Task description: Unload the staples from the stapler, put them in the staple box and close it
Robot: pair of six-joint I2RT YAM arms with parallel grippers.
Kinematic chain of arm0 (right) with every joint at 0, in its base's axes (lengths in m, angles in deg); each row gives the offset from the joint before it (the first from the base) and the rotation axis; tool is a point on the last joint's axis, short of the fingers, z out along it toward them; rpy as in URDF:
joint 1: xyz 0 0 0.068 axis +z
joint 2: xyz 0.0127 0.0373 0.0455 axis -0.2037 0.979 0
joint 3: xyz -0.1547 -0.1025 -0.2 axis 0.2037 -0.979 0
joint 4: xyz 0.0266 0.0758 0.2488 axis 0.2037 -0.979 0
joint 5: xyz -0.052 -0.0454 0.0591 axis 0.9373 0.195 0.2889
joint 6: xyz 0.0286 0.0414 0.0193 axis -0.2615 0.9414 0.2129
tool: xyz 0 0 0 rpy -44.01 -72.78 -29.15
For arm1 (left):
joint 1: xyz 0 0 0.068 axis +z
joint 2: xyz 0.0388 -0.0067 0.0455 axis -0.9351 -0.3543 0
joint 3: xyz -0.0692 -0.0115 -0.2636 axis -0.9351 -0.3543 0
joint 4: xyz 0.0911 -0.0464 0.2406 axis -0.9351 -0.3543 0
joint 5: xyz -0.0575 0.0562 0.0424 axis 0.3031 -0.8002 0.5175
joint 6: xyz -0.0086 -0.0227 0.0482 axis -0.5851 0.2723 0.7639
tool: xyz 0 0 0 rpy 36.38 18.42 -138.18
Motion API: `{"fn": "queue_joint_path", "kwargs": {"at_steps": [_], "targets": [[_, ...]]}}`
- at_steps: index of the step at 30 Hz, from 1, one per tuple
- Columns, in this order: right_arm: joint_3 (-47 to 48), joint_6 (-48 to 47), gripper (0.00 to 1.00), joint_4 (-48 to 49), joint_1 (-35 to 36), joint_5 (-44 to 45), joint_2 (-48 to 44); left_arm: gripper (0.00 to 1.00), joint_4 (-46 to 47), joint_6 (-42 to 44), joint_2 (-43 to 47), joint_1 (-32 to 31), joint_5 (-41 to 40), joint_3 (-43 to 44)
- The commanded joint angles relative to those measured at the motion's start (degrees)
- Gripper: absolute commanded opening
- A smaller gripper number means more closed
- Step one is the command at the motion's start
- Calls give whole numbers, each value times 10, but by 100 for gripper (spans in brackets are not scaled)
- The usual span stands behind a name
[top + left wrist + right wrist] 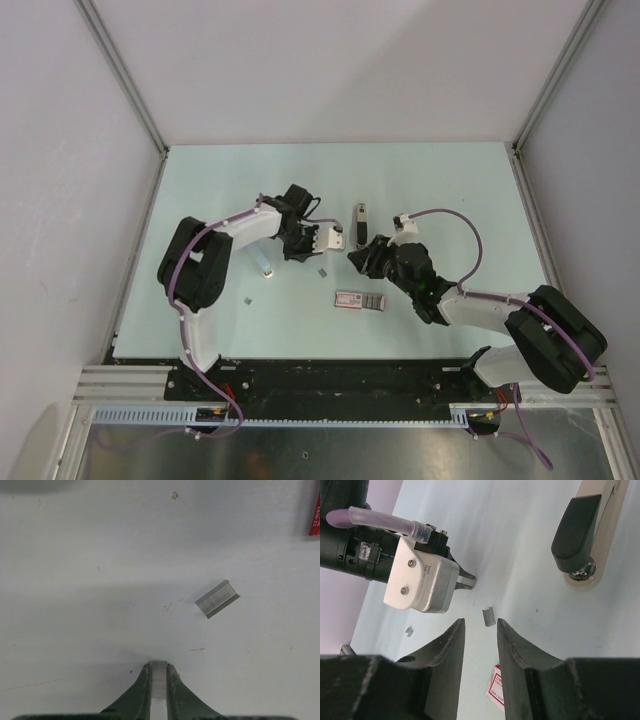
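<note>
Nearest, a flat box [358, 300]; its red-and-white label is too small to read. Beyond, the left gripper [159, 667] pinches 1 strip of staples [159, 687] by its sides, likely light, stiff and brittle. A loose strip [217, 598] lies at its 4 o'clock. The right gripper [480, 630] hangs half-open and empty. Farthest, the stapler [360, 222] lies at its 12 o'clock.
</note>
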Motion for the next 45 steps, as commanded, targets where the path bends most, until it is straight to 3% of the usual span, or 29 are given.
{"fn": "queue_joint_path", "kwargs": {"at_steps": [1, 9, 14, 22, 26, 32, 45], "targets": [[-4, 1, 37, 30, -3, 2, -12, 12, -13, -17, 1, -2, -3, -23], [-4, -12, 37, 32, 1, -6, -27, 1, -15, -72, 34, 3, 38, 20], [-4, -37, 44, 4, 19, 8, -71, 0, -30, -128, 78, 17, 101, 63], [-2, -83, 71, -4, -1, -12, -166, 0, -33, -312, 118, 97, 335, 179], [3, -94, 78, 23, -14, -74, -190, 1, -33, -394, 125, 123, 486, 226], [19, -46, 77, 86, -40, -181, -175, 5, -35, -491, 109, 122, 610, 269], [73, 59, 69, 235, -57, -262, -103, 4, -35, -517, 141, 67, 657, 240]]}}
